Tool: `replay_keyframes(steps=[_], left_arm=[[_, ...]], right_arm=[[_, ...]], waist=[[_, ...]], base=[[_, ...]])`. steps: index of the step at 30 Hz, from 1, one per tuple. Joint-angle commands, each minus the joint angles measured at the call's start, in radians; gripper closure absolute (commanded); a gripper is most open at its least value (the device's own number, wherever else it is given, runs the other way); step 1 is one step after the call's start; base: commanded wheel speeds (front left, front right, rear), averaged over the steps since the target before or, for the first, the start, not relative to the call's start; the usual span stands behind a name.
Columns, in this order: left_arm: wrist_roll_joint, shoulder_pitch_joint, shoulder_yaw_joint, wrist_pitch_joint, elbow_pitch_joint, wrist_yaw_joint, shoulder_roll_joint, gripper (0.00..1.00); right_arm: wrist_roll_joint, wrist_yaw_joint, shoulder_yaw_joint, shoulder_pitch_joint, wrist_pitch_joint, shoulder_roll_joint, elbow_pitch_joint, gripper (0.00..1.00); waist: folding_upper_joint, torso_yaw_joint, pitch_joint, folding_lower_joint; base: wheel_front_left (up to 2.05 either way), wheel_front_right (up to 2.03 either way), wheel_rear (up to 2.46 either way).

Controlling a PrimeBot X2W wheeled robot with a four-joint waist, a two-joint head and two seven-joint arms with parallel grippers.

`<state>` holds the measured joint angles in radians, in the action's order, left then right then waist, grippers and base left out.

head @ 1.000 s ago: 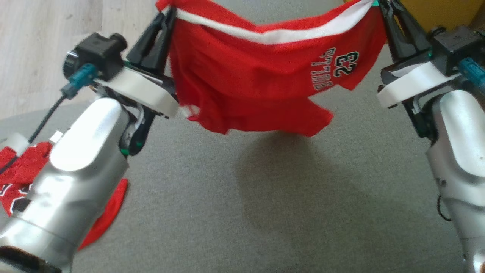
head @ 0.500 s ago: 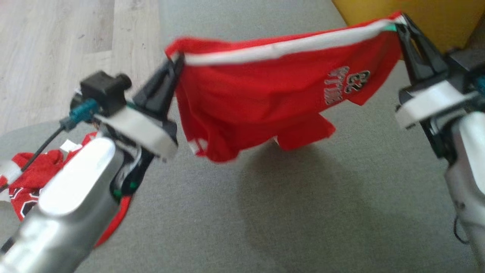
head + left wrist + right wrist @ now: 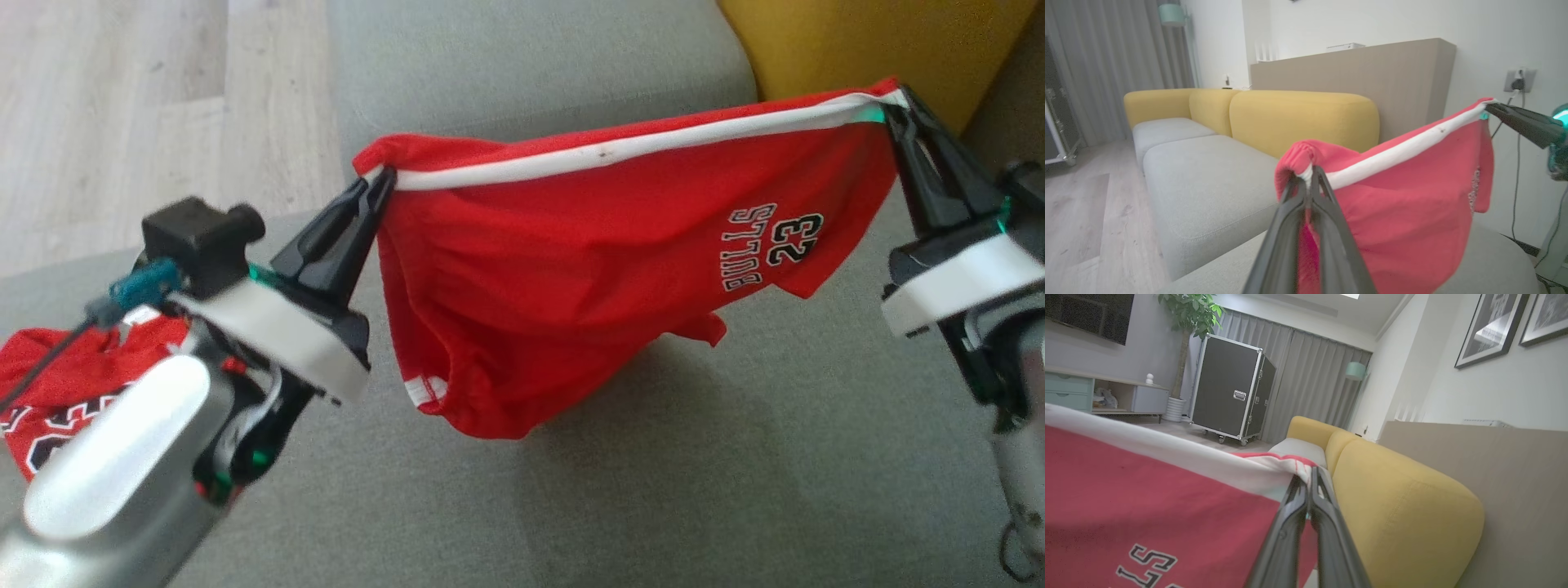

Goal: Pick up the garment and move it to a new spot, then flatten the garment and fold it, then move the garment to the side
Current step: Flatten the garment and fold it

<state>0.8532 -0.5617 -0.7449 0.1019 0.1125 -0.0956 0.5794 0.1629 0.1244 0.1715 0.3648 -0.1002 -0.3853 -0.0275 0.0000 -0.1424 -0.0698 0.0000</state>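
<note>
The garment (image 3: 620,269)'s sagging waistband (image 3: 620,151) has pulled straight — left pincer (image 3: 384,178) and right pincer (image 3: 891,104) each clamped on a corner — so laying it flat on the sofa seat (image 3: 735,490) looks next.

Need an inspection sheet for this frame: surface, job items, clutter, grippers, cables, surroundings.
Surface: grey sofa cushion, smooth.
Job's things: red garment, held aloft by its white waistband; lowest fold near cushion, contact unclear.
Clutter: second red garment lying by the left arm.
Grippers: left gripper and right gripper, jaws shut on the waistband ends.
Cables: dark cable off left wrist; wall-socket lead.
Surroundings: yellow backrest, wood floor, black flight case.
</note>
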Motion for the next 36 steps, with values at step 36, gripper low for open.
replay_keyframes(steps=[36], left_arm=[[-0.049,-0.736,-0.086,-0.317,-0.882,0.226,-0.295,1.0]], right_arm=[[-0.143,0.006,0.087,0.828,0.361,0.074,1.015,1.0]], waist=[[0.0,0.021,0.45,0.0]], base=[[0.0,0.0,0.0]])
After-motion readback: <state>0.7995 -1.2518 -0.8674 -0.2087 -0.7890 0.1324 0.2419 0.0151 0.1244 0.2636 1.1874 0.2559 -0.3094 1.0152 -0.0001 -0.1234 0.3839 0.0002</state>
